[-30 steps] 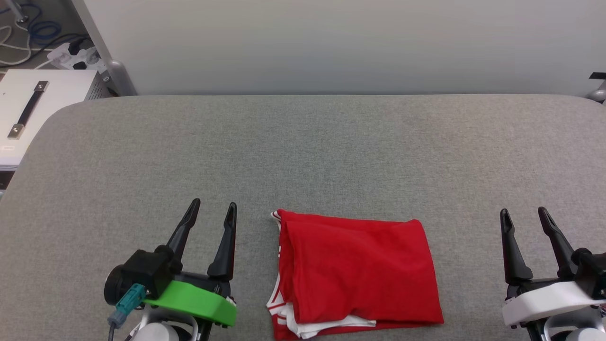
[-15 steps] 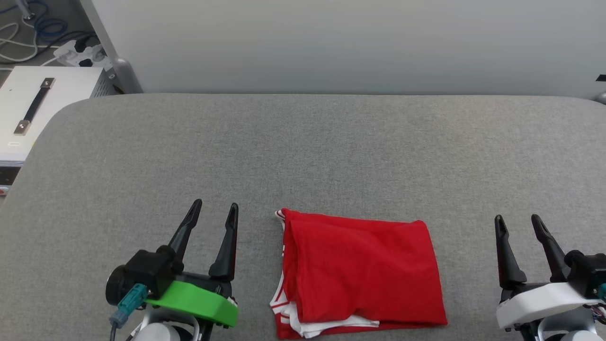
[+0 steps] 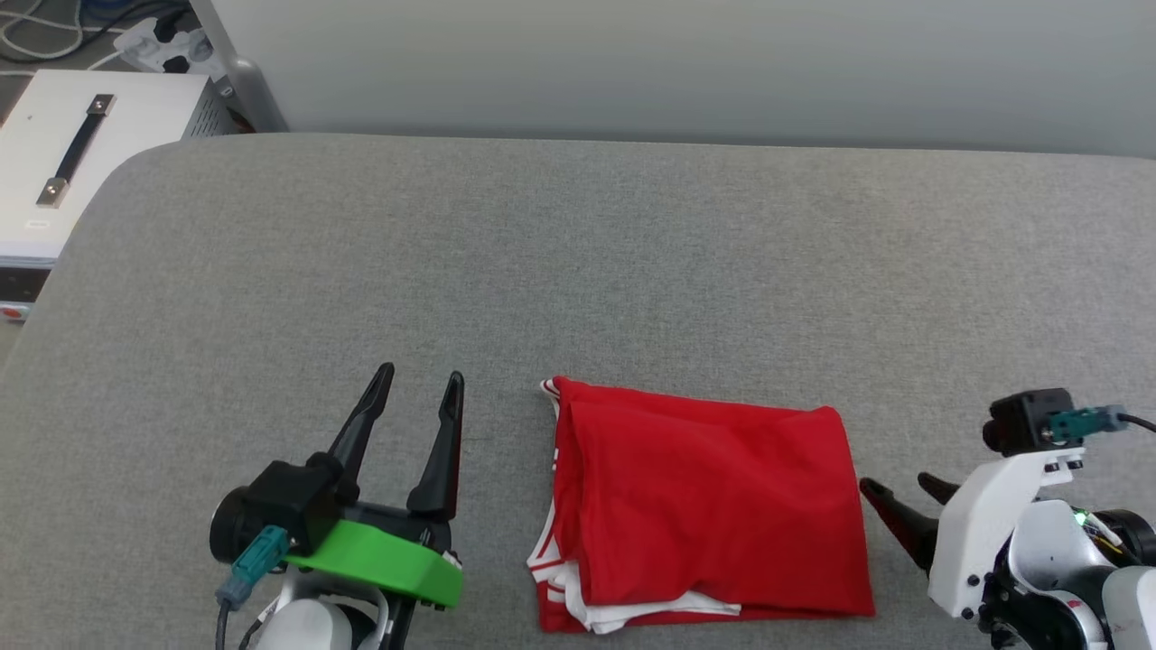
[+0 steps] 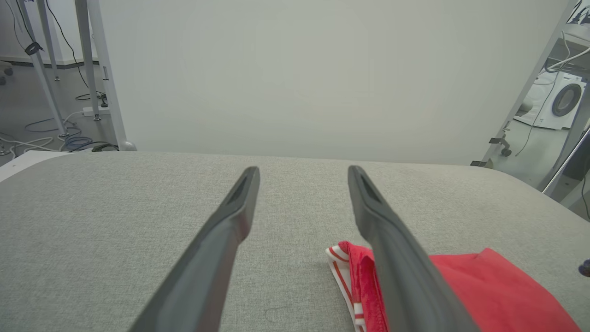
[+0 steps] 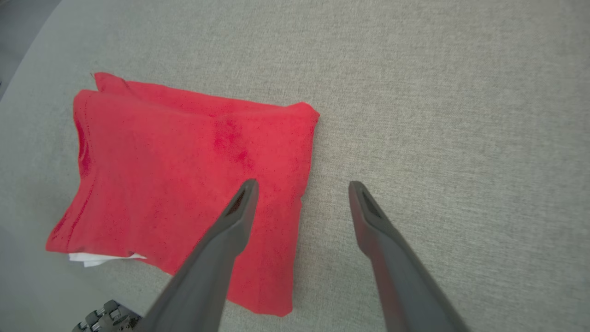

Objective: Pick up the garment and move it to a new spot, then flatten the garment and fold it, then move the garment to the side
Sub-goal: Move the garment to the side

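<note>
The garment (image 3: 704,506) lies folded on the grey table (image 3: 578,253), at about 6 o'clock of the table top, close to the near edge. It is between the two grippers. The left gripper (image 3: 422,374) is at 9 o'clock of it, apart from the cloth, with its two fingers spread and pointing to 12 o'clock; nothing is between them. The right gripper (image 3: 895,482) is at about 4 o'clock of the garment, fingers also spread and empty, pointing to about 10 o'clock at the garment's right edge. In the right wrist view one finger is over the red cloth and the other over the bare table; whether they touch the cloth, I cannot tell.

The garment is thin, soft red fabric with gentle wrinkles, folded to a rough rectangle. White cloth and red-and-white striped trim come out at its 7 o'clock corner and along its 9 o'clock side. The 3 o'clock side is a smooth rounded fold. The table cover is a woven grey textile with rounded corners.

The long axis of the garment runs from 9 to 3 o'clock, a little tilted.
</note>
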Motion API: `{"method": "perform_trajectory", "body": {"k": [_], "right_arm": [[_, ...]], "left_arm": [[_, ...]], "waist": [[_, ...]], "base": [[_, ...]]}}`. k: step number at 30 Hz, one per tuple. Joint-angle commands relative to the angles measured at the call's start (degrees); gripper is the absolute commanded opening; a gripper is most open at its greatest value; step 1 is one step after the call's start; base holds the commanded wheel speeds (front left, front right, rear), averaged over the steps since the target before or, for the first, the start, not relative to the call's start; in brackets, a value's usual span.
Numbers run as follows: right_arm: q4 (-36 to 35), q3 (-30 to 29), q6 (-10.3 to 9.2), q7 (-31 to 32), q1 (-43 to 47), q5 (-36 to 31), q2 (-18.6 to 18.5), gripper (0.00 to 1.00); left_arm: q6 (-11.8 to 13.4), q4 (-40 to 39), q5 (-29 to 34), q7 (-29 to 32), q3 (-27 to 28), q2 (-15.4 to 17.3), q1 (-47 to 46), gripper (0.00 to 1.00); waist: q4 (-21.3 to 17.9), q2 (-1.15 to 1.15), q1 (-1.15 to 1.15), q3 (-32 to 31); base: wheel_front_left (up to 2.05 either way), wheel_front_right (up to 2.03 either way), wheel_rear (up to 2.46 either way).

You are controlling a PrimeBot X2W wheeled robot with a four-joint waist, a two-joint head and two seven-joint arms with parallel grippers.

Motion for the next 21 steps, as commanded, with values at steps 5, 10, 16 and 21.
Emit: {"method": "perform_trajectory", "body": {"k": [5, 10, 16, 21], "right_arm": [[-1.46, 0.36, -0.04, 13.23, -2.51, -1.85, 0.74, 1.0], [0.24, -0.56, -0.04, 16.69, -3.97, -3.75, 3.75, 1.0], [3.75, -0.7, -0.04, 17.14, -5.24, -5.86, 6.01, 1.0], [6.95, 0.49, -0.04, 16.13, -5.33, -7.02, 6.54, 1.0]], "left_arm": [[-0.17, -0.35, 0.24, -0.33, -0.63, -0.01, -2.67, 1.0], [-0.17, -0.31, 0.17, -0.33, -0.94, -0.2, -3.82, 1.0], [-0.17, -0.25, 0.14, -0.33, -1.07, -0.42, -4.95, 1.0], [-0.17, -0.19, 0.16, -0.33, -1.05, -0.52, -5.48, 1.0]], "waist": [[2.47, 0.0, 0.0, 3.21], [4.13, 0.0, 0.0, 5.18], [5.81, 0.0, 0.0, 7.02], [6.43, 0.0, 0.0, 7.72]], "base": [[0.0, 0.0, 0.0], [0.0, 0.0, 0.0], [0.0, 0.0, 0.0], [0.0, 0.0, 0.0]]}}
